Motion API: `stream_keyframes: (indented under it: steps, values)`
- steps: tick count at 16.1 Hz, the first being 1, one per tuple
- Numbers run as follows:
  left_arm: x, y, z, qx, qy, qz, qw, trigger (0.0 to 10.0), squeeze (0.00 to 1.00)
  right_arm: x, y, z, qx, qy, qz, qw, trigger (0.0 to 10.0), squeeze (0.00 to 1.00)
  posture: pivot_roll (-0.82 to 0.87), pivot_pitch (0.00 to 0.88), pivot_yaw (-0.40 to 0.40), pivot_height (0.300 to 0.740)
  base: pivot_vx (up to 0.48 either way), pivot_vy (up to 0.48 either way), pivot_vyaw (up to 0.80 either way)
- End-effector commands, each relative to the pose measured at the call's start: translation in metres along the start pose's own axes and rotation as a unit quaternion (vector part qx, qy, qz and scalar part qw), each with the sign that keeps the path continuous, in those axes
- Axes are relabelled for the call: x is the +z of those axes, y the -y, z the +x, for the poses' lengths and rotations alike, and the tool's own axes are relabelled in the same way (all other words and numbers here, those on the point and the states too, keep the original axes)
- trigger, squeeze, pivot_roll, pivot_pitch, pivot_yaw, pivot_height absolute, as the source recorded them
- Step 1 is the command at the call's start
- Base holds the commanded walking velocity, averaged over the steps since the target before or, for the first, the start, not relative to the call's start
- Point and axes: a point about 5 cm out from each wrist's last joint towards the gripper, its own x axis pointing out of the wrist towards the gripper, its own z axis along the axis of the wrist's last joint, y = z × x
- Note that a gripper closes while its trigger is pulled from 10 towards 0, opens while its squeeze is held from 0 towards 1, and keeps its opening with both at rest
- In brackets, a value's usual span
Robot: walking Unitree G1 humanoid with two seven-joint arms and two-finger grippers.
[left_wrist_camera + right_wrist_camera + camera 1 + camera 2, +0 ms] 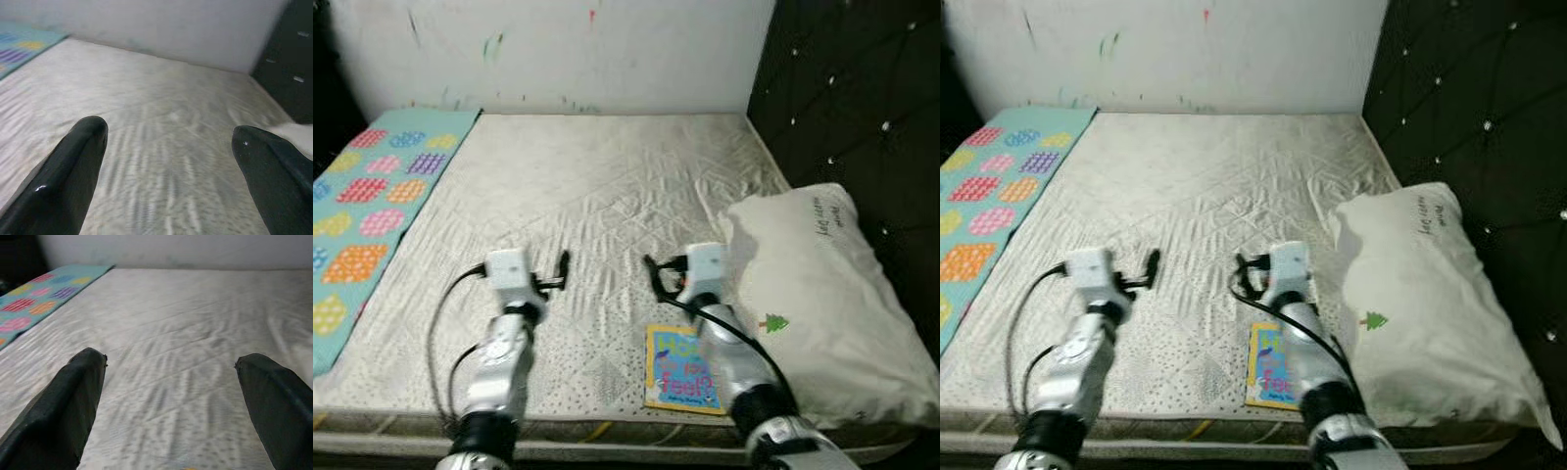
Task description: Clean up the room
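Observation:
A small colourful picture book (677,372) lies flat near the front edge of the white quilted mattress (597,186), and my right forearm covers part of it. My right gripper (658,277) hovers open over the mattress just beyond the book, holding nothing. My left gripper (555,273) hovers open at the same depth, further left, also with nothing in it. In the wrist views, bare mattress lies between the spread fingers of the left gripper (168,132) and of the right gripper (171,362).
A white pillow (822,304) with a small tree print lies at the mattress's right side against a black tufted headboard (862,88). A teal blanket (367,206) with coloured patches runs along the left edge. A marked white wall (558,49) stands behind.

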Motion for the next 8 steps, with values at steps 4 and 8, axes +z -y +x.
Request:
stream_keyframes:
  steps: [4,8]
  values:
    - [-0.003,-0.016,-0.008,0.031,-0.012,0.000,0.999,10.0,0.00,0.002,-0.020,0.006,0.034,-0.002,-0.007,0.999,10.0,0.00,-0.05,0.000,-0.050,0.740,0.000,0.000,0.00]
    - [0.001,-0.015,-0.010,0.034,-0.009,-0.010,0.999,10.0,0.00,0.001,-0.004,0.003,0.012,0.000,-0.010,1.000,10.0,0.00,-0.08,0.000,-0.046,0.740,0.000,0.000,0.00]
